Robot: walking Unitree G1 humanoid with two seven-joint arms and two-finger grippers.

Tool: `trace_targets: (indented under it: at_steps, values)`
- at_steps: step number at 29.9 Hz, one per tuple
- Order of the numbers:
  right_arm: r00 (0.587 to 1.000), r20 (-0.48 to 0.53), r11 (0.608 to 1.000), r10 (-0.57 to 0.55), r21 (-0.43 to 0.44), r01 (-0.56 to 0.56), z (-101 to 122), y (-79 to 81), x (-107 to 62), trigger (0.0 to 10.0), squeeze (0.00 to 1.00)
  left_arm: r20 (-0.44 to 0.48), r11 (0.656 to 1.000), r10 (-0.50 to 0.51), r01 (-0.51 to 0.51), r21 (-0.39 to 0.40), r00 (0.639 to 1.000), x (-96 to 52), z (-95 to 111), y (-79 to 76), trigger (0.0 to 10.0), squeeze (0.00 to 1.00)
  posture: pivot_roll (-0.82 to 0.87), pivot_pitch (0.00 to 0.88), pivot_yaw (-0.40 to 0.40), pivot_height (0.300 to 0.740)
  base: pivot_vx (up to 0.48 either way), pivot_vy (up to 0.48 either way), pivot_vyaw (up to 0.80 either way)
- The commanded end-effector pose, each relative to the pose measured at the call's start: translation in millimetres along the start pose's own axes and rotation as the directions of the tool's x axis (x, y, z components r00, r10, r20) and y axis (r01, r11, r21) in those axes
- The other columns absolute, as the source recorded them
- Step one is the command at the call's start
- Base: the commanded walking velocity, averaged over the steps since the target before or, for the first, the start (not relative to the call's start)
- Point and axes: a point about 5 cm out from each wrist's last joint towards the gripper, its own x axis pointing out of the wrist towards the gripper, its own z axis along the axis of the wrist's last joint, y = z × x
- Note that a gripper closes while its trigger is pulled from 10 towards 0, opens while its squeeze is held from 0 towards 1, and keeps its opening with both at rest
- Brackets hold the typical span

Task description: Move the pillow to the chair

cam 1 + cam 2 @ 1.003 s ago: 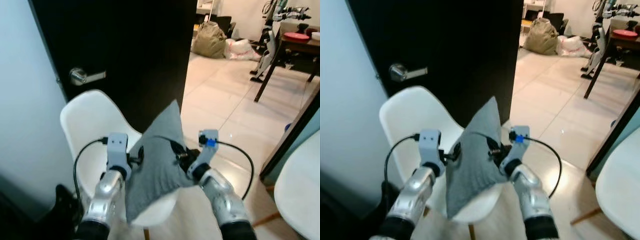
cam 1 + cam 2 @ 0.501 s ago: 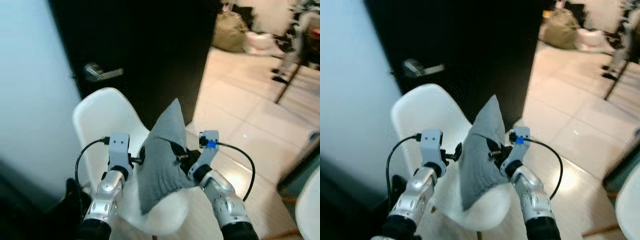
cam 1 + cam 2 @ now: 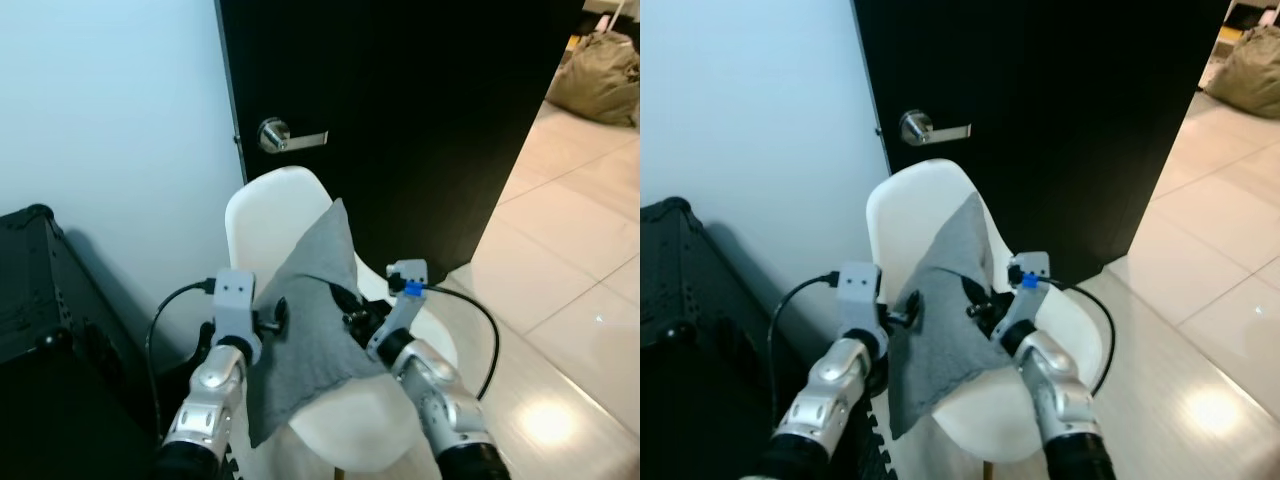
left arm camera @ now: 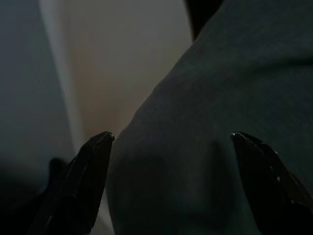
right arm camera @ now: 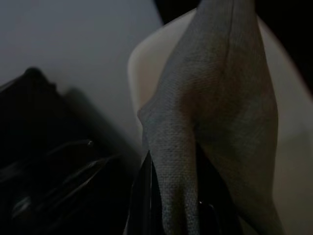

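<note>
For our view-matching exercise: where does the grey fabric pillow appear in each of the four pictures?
Left eye view: grey fabric pillow centre, above the white plastic chair.
Right eye view: centre.
Left wrist view: right side.
Right wrist view: centre.
Shared landmark: white plastic chair.

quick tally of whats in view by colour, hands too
grey: 1, the pillow
white: 1, the chair
black: 4, the door, the case, the left hand and the right hand, both at the pillow
tan: 1, the bag
total: 7
</note>
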Motion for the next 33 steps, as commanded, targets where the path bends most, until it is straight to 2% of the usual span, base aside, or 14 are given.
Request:
trace_targets:
  at_steps: [1,19,24,33]
  values:
    - [0.998,0.051,0.999,0.036,-0.013,-0.035,12.4,9.8,7.5,10.0,0.00,-0.025,1.000,0.015,-0.014,0.016,1.000,-2.4,-4.4,5.8,10.0,0.00,-0.07,0.010,-0.004,0.740,0.000,-0.371,0.00]
    - [0.998,0.041,0.999,0.040,-0.022,-0.040,10.8,10.3,6.7,10.0,0.00,-0.025,1.000,0.013,-0.013,0.012,1.000,-2.1,-4.1,5.1,10.0,0.00,-0.07,0.013,-0.003,0.740,0.000,-0.372,0.00]
    - [0.996,0.041,0.997,0.073,-0.043,-0.071,11.2,12.3,4.0,10.0,0.00,-0.017,0.998,0.060,-0.060,-0.020,0.998,-0.2,-2.8,9.5,10.0,0.00,-0.08,0.014,-0.005,0.740,0.000,-0.119,0.00]
    - [0.996,0.031,0.995,0.081,-0.068,-0.078,10.3,12.1,2.0,10.0,0.00,-0.018,0.998,0.052,-0.052,-0.021,0.998,-0.3,-3.2,8.0,10.0,0.00,-0.08,0.014,-0.006,0.740,0.000,0.000,0.79]
